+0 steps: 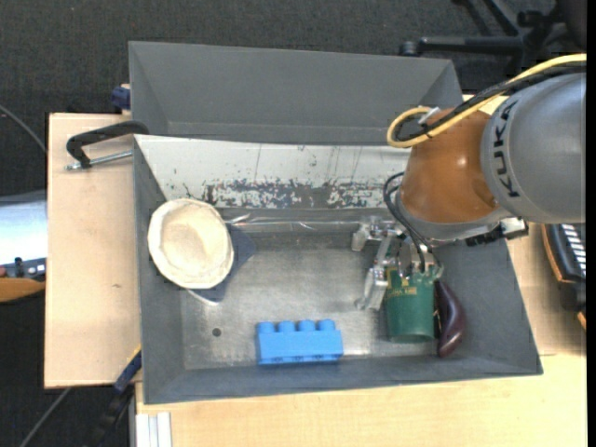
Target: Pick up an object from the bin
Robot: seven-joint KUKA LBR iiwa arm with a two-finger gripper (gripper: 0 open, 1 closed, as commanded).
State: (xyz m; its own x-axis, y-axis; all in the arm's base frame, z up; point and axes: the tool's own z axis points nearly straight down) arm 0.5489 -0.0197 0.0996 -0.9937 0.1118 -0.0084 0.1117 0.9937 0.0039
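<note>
Gripper [382, 291], its metal fingers showing under its orange wrist cover, hangs lower right in the bin [289, 282] just beside a green block [410, 313], which partly hides a dark purple lump [452, 322]; blue brick [298, 341] lower centre, white cap [191, 242] left.

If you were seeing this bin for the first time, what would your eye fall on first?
The gripper, under its big orange wrist cover, hangs at the right of the bin, just over a dark green block with a dark purple, aubergine-like thing beside it. A round white cap-like thing lies by the left wall, and a bright blue studded brick near the front wall.
</note>
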